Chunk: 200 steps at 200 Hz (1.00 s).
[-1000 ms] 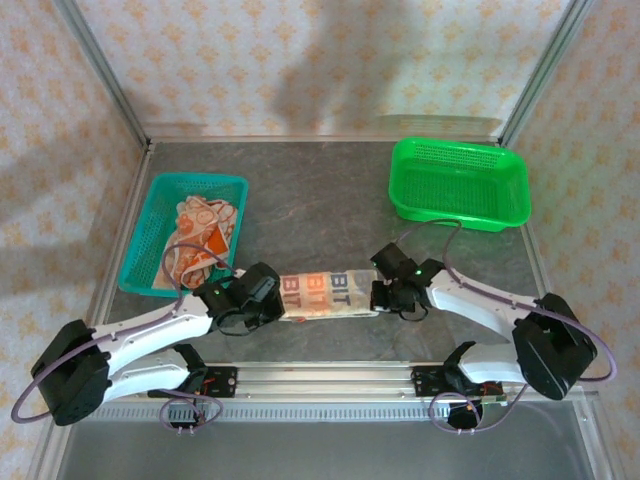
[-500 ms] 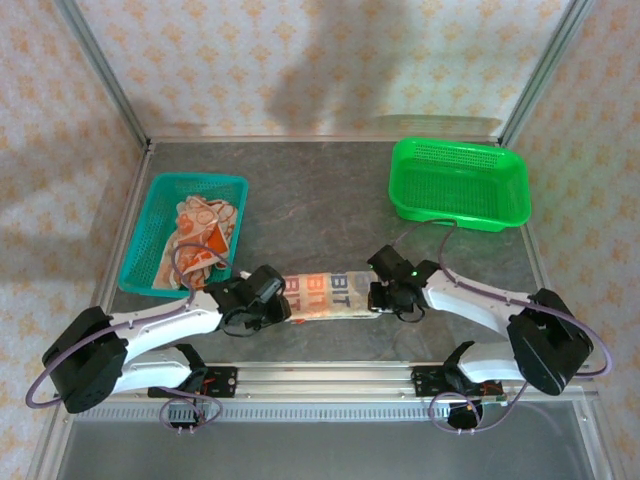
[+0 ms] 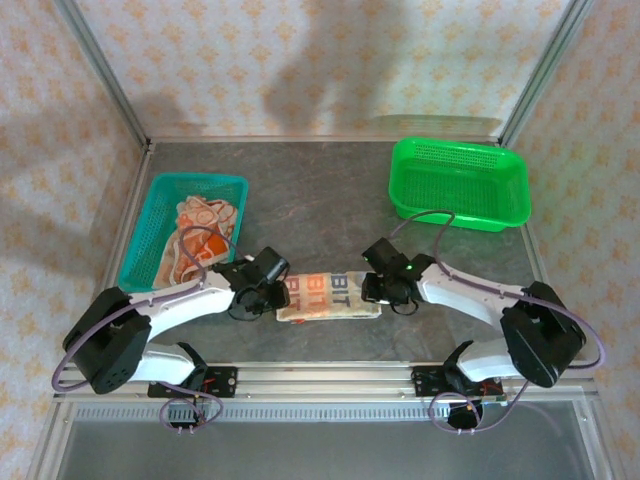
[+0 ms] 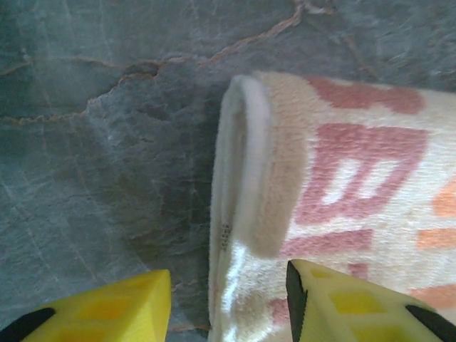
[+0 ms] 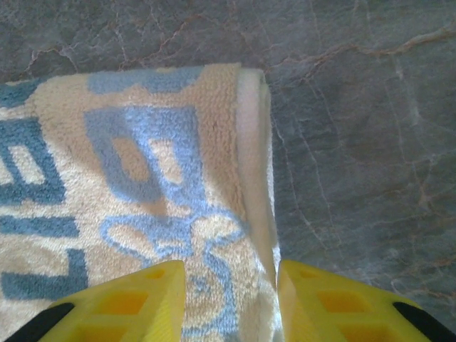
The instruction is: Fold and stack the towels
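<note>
Now: left gripper (image 4: pixel 228 285), right gripper (image 5: pixel 231 274) both parted, straddling opposite ends of folded cream lettered terry towel (image 3: pixel 325 295). Risk: pinching top layer only, fold springs open.

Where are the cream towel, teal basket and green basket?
cream towel (image 3: pixel 325 295): top external view, middle of its lettered face.
teal basket (image 3: pixel 148 235): top external view, bare mesh of its left wall.
green basket (image 3: pixel 460 185): top external view, bare mesh floor.

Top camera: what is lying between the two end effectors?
The folded cream towel lies between the left end effector and the right end effector, plain in the top external view.
</note>
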Motion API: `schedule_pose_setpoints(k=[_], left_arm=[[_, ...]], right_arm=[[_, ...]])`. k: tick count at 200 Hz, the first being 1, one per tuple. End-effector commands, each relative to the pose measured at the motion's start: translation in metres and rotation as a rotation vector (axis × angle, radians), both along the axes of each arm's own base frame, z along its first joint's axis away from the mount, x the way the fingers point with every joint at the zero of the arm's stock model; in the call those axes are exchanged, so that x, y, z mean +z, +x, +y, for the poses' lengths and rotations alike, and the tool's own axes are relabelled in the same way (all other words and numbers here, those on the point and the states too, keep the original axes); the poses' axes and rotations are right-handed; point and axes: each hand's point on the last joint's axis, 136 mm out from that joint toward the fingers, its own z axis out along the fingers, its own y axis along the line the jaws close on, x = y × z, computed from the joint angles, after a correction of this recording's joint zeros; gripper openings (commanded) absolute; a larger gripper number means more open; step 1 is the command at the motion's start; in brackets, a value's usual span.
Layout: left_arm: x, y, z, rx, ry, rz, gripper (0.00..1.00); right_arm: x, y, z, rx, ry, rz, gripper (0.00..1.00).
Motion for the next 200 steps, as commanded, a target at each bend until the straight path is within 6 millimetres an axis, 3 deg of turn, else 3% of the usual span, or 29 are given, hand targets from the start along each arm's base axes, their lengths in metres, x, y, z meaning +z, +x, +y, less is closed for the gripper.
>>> schedule_pose_setpoints(k=[1,21,93,129,144,155,174,200], left_arm=[[-0.009,-0.002,0.003,-0.006,0.015,0.009,0.37],[-0.013,-0.003,0.003,-0.004,0.011,0.015,0.31],[-0.024,-0.008,0.000,0.013,-0.018,0.036,0.23],[-0.022,-0.007,0.000,0.015,-0.021,0.026,0.23],[-0.019,-0.005,-0.001,0.013,-0.025,0.020,0.23],[-0.014,-0.003,-0.002,0.010,-0.028,0.008,0.23],[0.000,0.003,-0.002,0.006,-0.028,-0.026,0.28],[0.026,0.014,0.002,0.017,-0.023,-0.092,0.43]], right_arm=[[-0.002,0.010,0.005,-0.025,0.007,-0.031,0.39],[-0.006,0.012,0.010,-0.025,0.017,-0.024,0.39],[-0.040,0.000,0.011,-0.025,-0.072,0.009,0.44],[-0.057,-0.010,0.011,-0.037,-0.107,0.024,0.18],[-0.050,-0.007,0.007,-0.042,-0.123,0.004,0.04],[-0.041,-0.002,0.006,-0.041,-0.135,-0.020,0.00],[-0.017,0.008,0.005,-0.031,-0.154,-0.072,0.00],[0.025,0.027,0.003,-0.030,-0.173,-0.139,0.00]])
